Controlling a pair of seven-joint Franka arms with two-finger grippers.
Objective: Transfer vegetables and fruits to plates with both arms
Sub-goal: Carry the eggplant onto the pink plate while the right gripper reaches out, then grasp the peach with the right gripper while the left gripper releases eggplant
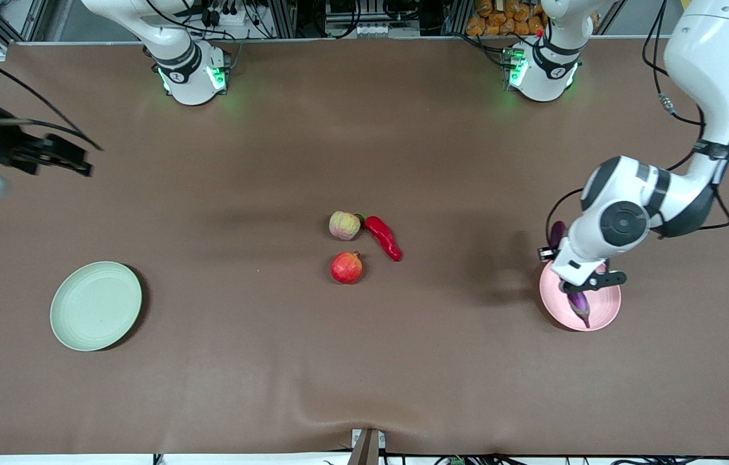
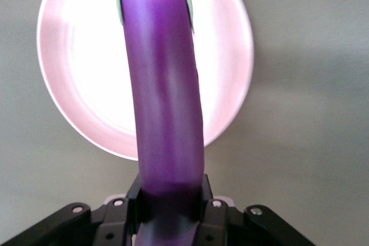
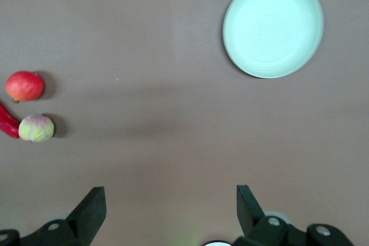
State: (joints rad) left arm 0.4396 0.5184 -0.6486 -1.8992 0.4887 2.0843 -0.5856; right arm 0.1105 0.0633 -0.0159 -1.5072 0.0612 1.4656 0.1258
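Observation:
My left gripper (image 1: 587, 284) (image 2: 170, 191) is shut on the long purple eggplant (image 1: 579, 305) (image 2: 167, 96) and holds it over the pale pink plate (image 1: 607, 310) (image 2: 75, 84), with the eggplant's green-capped end out over the plate. Mid-table lie the apple (image 1: 344, 225) (image 3: 36, 128), the red chili pepper (image 1: 384, 237) (image 3: 7, 122) touching it, and the red pomegranate-like fruit (image 1: 346, 268) (image 3: 24, 86) nearer the front camera. The pale green plate (image 1: 96, 305) (image 3: 273, 27) holds nothing. My right gripper (image 1: 70, 161) (image 3: 171, 200) hangs open and holds nothing, over bare table at the right arm's end.
Both arm bases (image 1: 193, 71) (image 1: 542, 68) stand along the table's edge farthest from the front camera. Cables trail from each arm. A small metal bracket (image 1: 364, 445) sits at the table's front edge, where the brown cloth (image 1: 313, 394) is slightly wrinkled.

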